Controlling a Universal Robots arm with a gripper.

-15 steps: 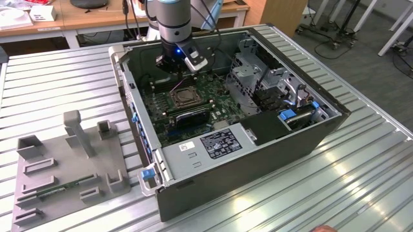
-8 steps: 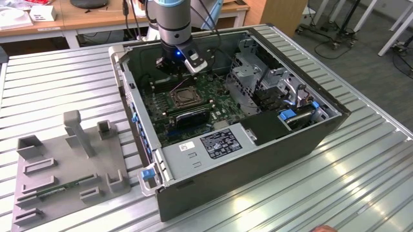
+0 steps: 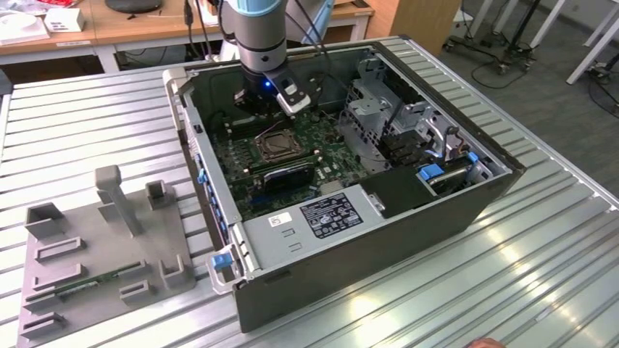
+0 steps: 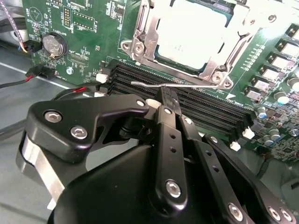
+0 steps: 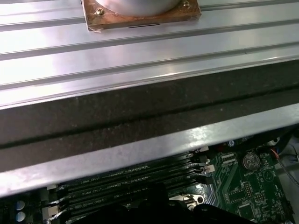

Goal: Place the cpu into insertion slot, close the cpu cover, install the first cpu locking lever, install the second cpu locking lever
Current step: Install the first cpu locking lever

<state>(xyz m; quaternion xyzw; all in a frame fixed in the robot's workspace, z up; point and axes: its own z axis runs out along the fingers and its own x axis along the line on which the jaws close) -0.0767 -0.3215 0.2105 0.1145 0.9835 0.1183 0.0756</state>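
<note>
Lever step, I'd say: the cpu [image 4: 191, 35] is sitting under the closed cpu cover [image 4: 145, 32]. The gripper [image 4: 167, 95], fingers [image 4: 167, 116] clenched together, is nudging the wire locking lever [image 4: 196, 85]. Hooking it is probably needing a steady push.

The arm [image 3: 261, 40] is a grey cylinder with a pale blue joint cap [image 3: 256, 9] and a small blue light [image 3: 266, 85] glowing at its wrist. The gripper [image 4: 168, 100] is matte black, built of flat linkage bars [image 4: 169, 154] fastened with round silvery screws [image 4: 78, 132].

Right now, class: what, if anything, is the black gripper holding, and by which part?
Uncertain. The black gripper, fingers closed, touches the thin silvery wire locking lever at its kinked part; clamped or merely pressing cannot be told.
</note>
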